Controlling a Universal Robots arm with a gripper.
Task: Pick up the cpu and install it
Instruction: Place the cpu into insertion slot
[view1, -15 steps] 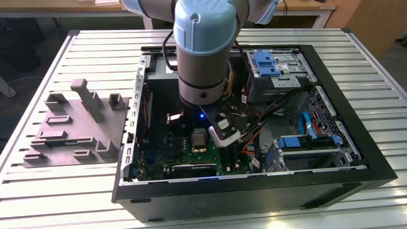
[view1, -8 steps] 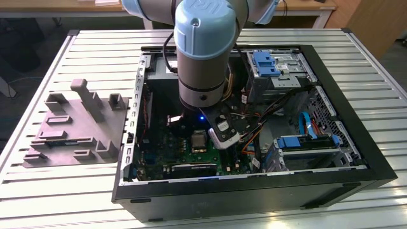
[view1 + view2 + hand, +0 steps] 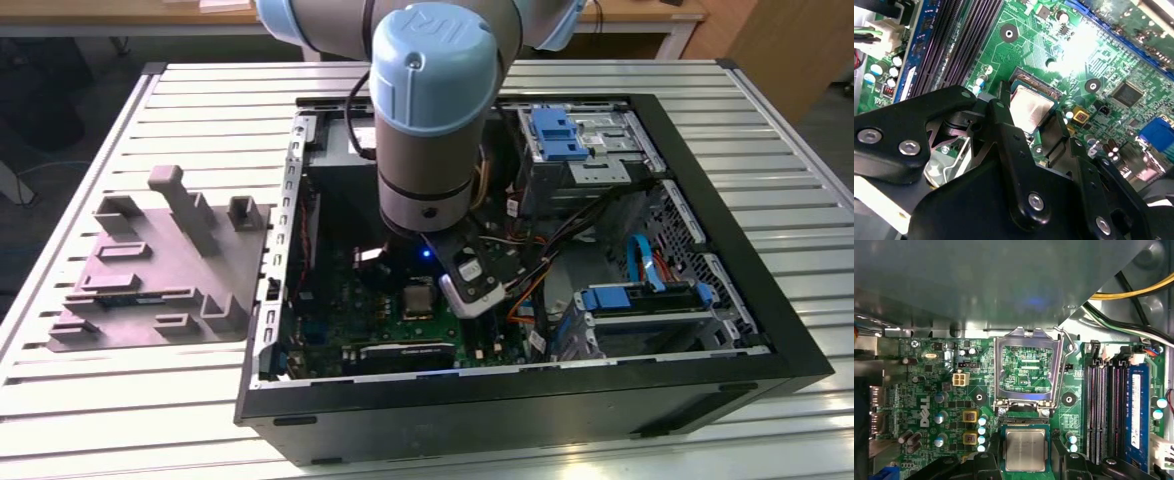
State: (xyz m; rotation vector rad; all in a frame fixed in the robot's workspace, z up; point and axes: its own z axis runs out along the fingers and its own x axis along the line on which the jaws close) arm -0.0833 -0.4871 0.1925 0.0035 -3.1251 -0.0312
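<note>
Down inside the open computer case (image 3: 747, 300), under the big blue-capped arm (image 3: 427, 110), hangs the pincer (image 3: 1026, 466), close over the green circuit board (image 3: 929, 390). Just beyond the pincer stands the metal hold-down frame (image 3: 1026, 362), swung up and open. Right at the pincer's tip hangs the cpu (image 3: 1025, 449), flat and level just above its seat on the board. Most likely clamped, not let go. Probably light, stiff and thin, with a smooth metal top likely to slip and an underside likely delicate; best taken by two opposite edges, kept level, never pressed. From the exterior view alone: the whole case and a grey holder (image 3: 154, 265) well away from the pincer. From the first wrist view alone: the raised frame, straight on.
</note>
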